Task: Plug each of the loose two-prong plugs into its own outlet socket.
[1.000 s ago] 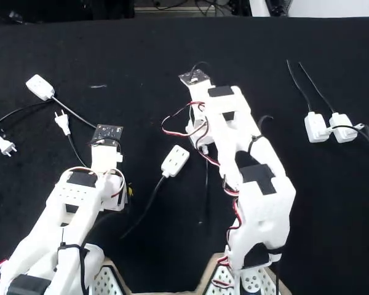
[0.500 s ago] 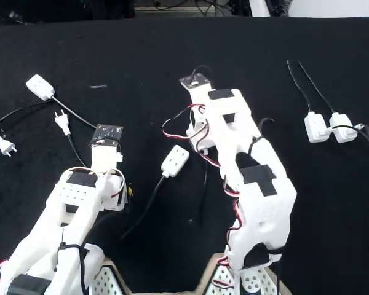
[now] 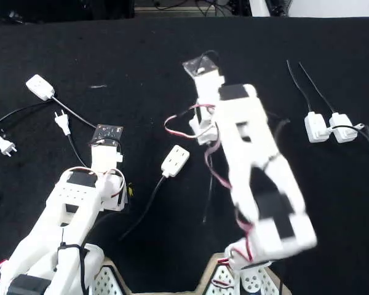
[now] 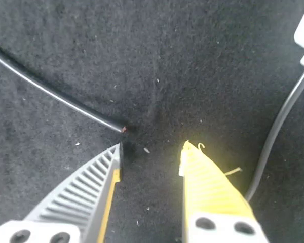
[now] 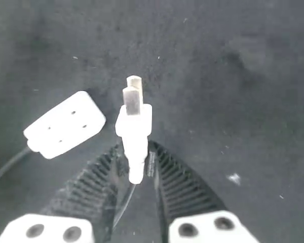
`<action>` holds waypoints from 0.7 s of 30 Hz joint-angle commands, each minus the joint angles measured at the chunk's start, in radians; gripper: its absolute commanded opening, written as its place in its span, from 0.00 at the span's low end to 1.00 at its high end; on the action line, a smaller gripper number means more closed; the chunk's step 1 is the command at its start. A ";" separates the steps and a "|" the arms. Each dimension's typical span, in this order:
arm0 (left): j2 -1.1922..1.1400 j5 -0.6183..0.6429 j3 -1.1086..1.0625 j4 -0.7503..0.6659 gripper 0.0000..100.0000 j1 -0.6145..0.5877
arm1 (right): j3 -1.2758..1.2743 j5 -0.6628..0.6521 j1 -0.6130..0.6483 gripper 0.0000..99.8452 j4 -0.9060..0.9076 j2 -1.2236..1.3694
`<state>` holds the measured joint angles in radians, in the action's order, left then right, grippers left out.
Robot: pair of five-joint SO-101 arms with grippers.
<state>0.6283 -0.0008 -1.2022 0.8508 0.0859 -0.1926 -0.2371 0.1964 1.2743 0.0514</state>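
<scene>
At right end effector [image 5: 134,162]: clamped on plug [image 5: 134,121], with prongs outward, over bench [image 5: 253,66] near socket [image 5: 65,124]. At left end effector [image 4: 151,152]: spread apart, low over bench beside cable [image 4: 55,98] end.

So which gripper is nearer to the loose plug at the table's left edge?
Left. The left gripper hangs open to the right of the loose plug. The right gripper, shut on another plug, is much farther, beyond the middle socket.
</scene>
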 commanded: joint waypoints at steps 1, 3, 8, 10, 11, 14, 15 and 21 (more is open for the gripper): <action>0.026 0.008 0.096 0.057 0.20 -0.054 | -0.156 -0.009 0.097 0.01 -0.060 -0.329; 0.026 0.008 0.128 0.063 0.20 -0.117 | -0.245 -0.008 0.173 0.01 -0.077 -0.386; 0.034 0.052 0.183 0.061 0.20 -0.266 | -0.437 -0.002 0.341 0.01 -0.273 -0.489; 0.071 0.089 0.176 0.061 0.20 -0.309 | -0.524 0.000 0.368 0.01 -0.404 -0.509; 0.100 0.101 0.168 0.064 0.20 -0.325 | -0.567 0.000 0.381 0.01 -0.460 -0.516; 0.213 0.124 0.116 0.060 0.20 -0.334 | -0.668 0.014 0.428 0.01 -0.592 -0.532; 0.262 0.130 0.099 0.060 0.20 -0.334 | -0.694 0.032 0.450 0.01 -0.629 -0.536; 0.594 0.137 -0.024 0.060 0.20 -0.277 | -0.796 0.120 0.578 0.01 -0.786 -0.573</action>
<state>1.0104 0.1266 -1.1838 0.9091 -0.2332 -0.9689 -0.1557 0.6966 0.5762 -0.4442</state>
